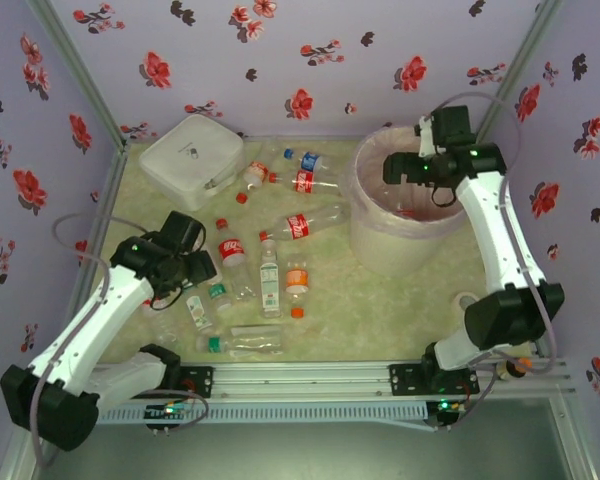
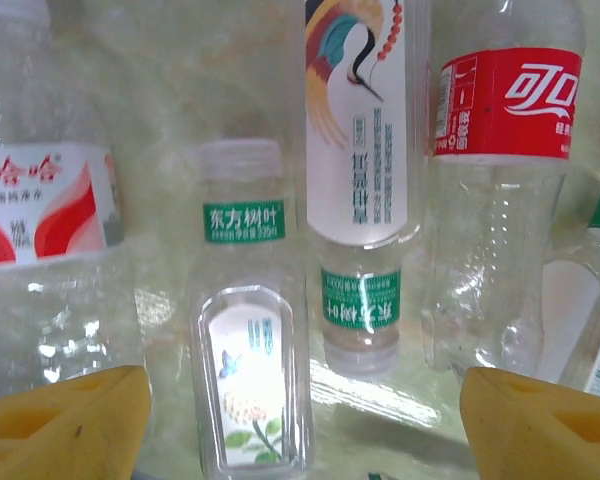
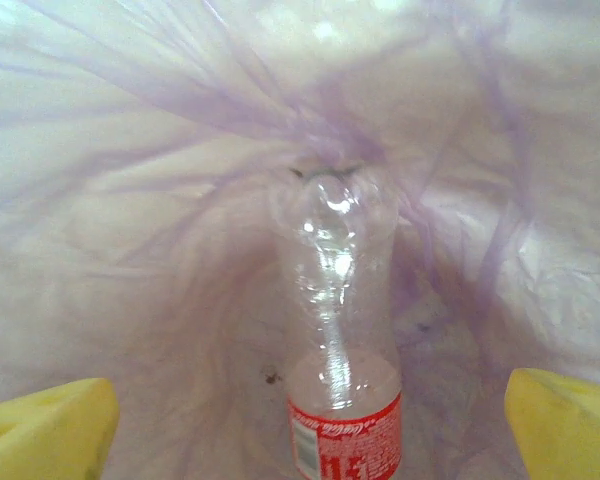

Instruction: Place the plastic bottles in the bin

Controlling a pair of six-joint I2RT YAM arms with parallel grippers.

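Fingers [image 2: 70, 425] of the left gripper [image 2: 300, 425], yellow-tipped, stand wide apart and hold nothing. They hang over bottles lying on the table [image 1: 380, 310]. Between them, a little left of centre in the left wrist view, lies a small green-label bottle [image 2: 245, 370]. Its long axis runs straight away from the wrist, cap at the far end, so it lies across the line on which the fingers would close. That looks like the grasp the next move calls for.

Just beside it on the right lies a crane-label bottle [image 2: 358, 180], parallel but pointing the other way, its cap toward the wrist. Whether the two touch cannot be told. The narrow gap may crowd the right finger as it comes down.

In the top view the bottles [image 1: 265, 270] are scattered across the middle of the table, with the left gripper [image 1: 195, 268] at their left edge. The left arm is clearly the nearer one to them.

Well apart, at the far right, the right gripper [image 1: 398, 170] hangs over the bin [image 1: 380, 245]. Its fingers [image 3: 565, 425] are spread wide and empty. Below them a red-label bottle [image 3: 340, 330] lies inside the lilac bag [image 3: 130, 200], ungripped, its long axis pointing away from the wrist.
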